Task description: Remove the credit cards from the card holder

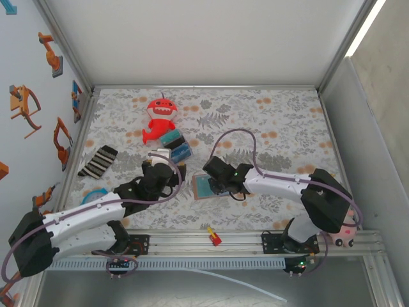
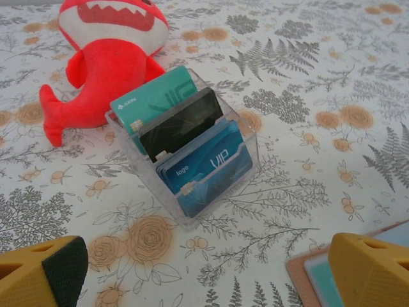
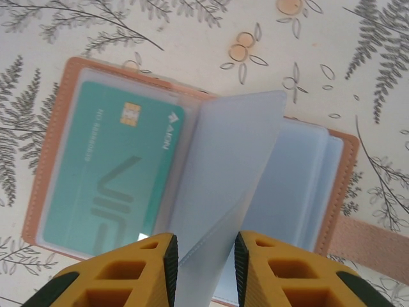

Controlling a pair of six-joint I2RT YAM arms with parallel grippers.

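The tan card holder [image 3: 52,137] lies open on the floral cloth, a teal credit card [image 3: 115,173] in its left clear sleeve. One pale plastic sleeve page [image 3: 236,160] stands up and passes between the fingers of my right gripper [image 3: 206,259]; the jaws stand a little apart around it without pinching it. From above, the card holder [image 1: 203,187] sits just left of the right gripper [image 1: 220,185]. My left gripper [image 2: 208,262] is wide open and holds nothing, facing a clear box [image 2: 246,137] with teal, black and blue cards. The holder's corner [image 2: 303,272] shows beside its right finger.
A red plush shark [image 1: 158,118] lies behind the clear box [image 1: 176,146]. A striped sock [image 1: 98,160] and a blue ring [image 1: 92,195] are at the left. A small red and yellow piece [image 1: 214,236] sits on the front rail, a pink toy [image 1: 345,235] at the right base.
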